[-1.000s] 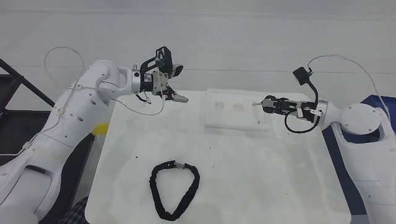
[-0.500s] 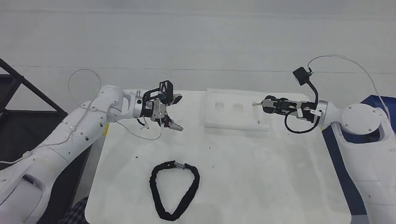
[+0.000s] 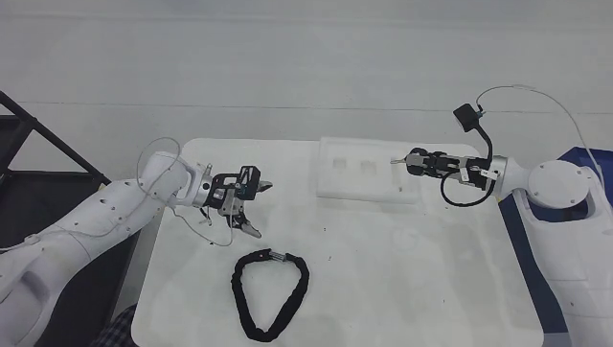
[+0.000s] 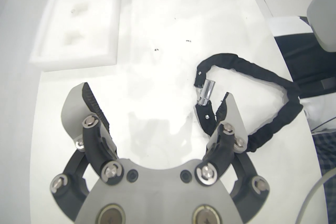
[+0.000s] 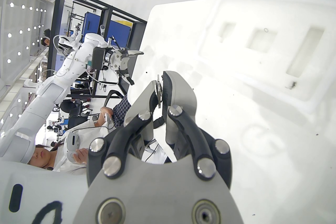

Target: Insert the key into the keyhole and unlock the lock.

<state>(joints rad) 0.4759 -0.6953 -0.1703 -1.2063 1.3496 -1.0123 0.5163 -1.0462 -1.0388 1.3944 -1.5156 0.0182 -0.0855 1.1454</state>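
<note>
Left gripper (image 3: 259,209) spread open beside the lock (image 3: 239,288); right gripper (image 5: 158,82) pinches the key (image 5: 158,90).
Your lock lies at the table's (image 3: 431,280) near edge. Its metal cylinder (image 4: 206,92) is just beside your left gripper, pointing roughly along your reach. The key arm sits well apart.

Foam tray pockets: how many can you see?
3, in a row in the white foam tray: small end pocket, middle pocket, long pocket at the other end. Others may lie out of view.
</note>
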